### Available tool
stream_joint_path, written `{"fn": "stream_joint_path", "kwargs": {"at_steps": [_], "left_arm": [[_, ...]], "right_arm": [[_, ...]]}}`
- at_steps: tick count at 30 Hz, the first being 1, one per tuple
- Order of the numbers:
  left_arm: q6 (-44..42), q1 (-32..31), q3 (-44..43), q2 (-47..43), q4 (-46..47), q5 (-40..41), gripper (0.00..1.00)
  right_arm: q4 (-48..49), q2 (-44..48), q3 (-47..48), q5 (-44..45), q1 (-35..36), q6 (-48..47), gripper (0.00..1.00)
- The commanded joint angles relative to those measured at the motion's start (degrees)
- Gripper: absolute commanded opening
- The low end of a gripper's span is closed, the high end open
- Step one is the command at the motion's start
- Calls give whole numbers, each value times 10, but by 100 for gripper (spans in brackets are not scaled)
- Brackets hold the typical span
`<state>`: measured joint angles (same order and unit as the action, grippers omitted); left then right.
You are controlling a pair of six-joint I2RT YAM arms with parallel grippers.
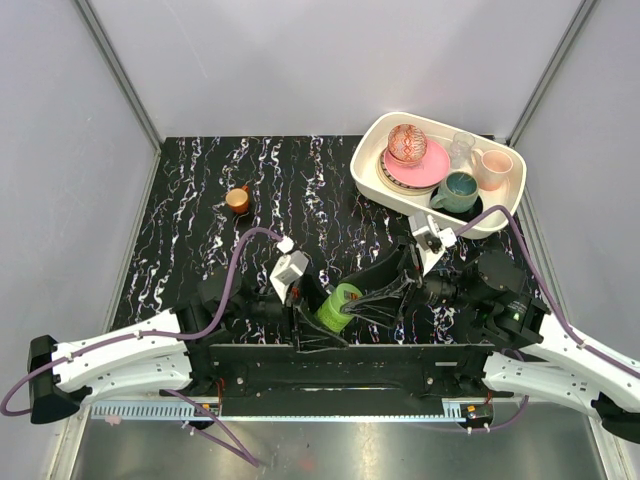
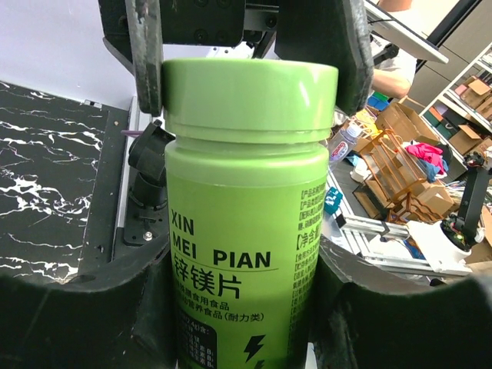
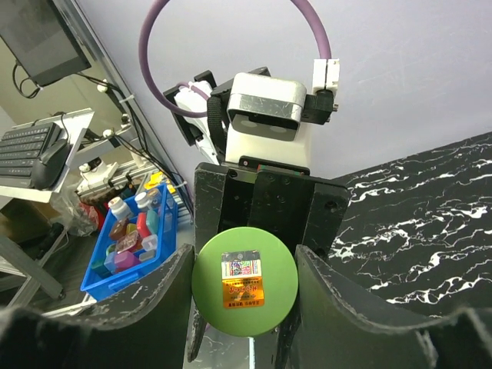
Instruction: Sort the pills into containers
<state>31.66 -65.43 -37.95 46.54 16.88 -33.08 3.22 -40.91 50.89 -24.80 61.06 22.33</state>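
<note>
**Two claws, one green bottle**

On the left of the black marbled desk point(image 1: 200, 200) stands one small orange cup point(image 1: 238, 199), alone and well apart from everything else.

At the middle of the near edge, both arms meet on the single green bottle point(image 1: 338, 306). The left claw point(image 2: 244, 257) is about half open, with its two fingers closed on the bottle's body, one on each side of the label reading "XIN MEI PIAN". The right claw point(image 3: 244, 257) is also about half open and holds the bottle's cap point(image 3: 244, 282). Its two fingers press the cap's rim from either side, and one orange-and-white sticker sits on the cap's flat top. The cap is on the bottle. From above the bottle looks tilted, and it is held clear of the desk.

At the far right corner sits one white tray point(image 1: 430, 117) holding six dishes. One red patterned bowl point(image 1: 407, 143) rests on a pink plate point(image 1: 432, 168), which lies on a cream plate point(image 1: 384, 176). Beside them are one clear glass point(image 1: 462, 150), one pink cup point(image 1: 493, 165) and one teal mug point(image 1: 458, 190).
</note>
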Motion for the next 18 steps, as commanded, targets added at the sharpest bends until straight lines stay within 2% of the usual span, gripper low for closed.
{"fn": "stream_joint_path", "kwargs": {"at_steps": [1, 3, 6, 10, 11, 15, 18], "left_arm": [[16, 12, -6, -5, 43, 56, 0], [16, 12, -6, -3, 43, 57, 0], [15, 12, -7, -3, 39, 65, 0], [10, 12, -12, -4, 25, 75, 0], [8, 12, -12, -4, 16, 78, 0], [-2, 12, -20, -13, -25, 124, 0], [-7, 12, -37, -16, -88, 193, 0]], "right_arm": [[46, 2, 10, -89, 10, 35, 26], [35, -4, 17, -74, 10, 42, 58], [18, -12, 27, -33, 10, 56, 72], [-12, -10, 36, 73, 10, 78, 85], [-14, -7, 33, 130, 10, 86, 86], [-28, 9, 31, 245, 10, 128, 86], [-103, 0, 61, 346, 10, 156, 89]]}}
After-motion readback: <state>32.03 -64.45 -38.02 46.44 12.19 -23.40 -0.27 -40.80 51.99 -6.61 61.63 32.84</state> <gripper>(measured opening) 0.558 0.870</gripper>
